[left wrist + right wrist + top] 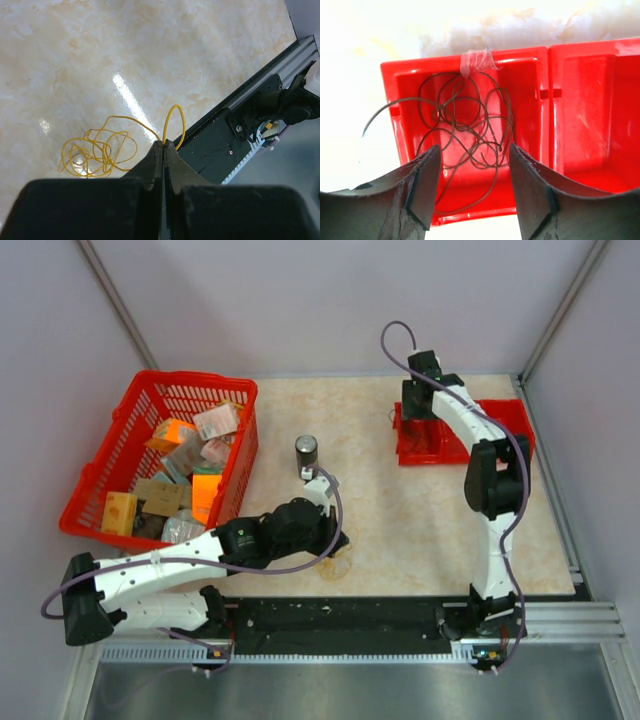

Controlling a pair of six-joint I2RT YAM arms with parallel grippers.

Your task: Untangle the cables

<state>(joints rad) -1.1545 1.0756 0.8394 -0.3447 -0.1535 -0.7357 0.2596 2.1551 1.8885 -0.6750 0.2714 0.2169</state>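
One loop of yellow wire [95, 152] stands clamped in the left gripper [163, 145], the rest coiled round on the table [150, 50]; black wire [470, 130] sprawls in the red tray [580, 100] under the right gripper [473, 147], fingers wide apart

Glossy marbled tabletop [100, 60] (one glare streak), shiny red plastic tray [580, 100], smooth-sheathed cables [97, 150].

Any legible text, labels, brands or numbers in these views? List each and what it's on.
None can be read.
Packages in the red basket: some print shows, but it is too small and blurred to read.
Can: no readable label.
Red tray: no markings visible.
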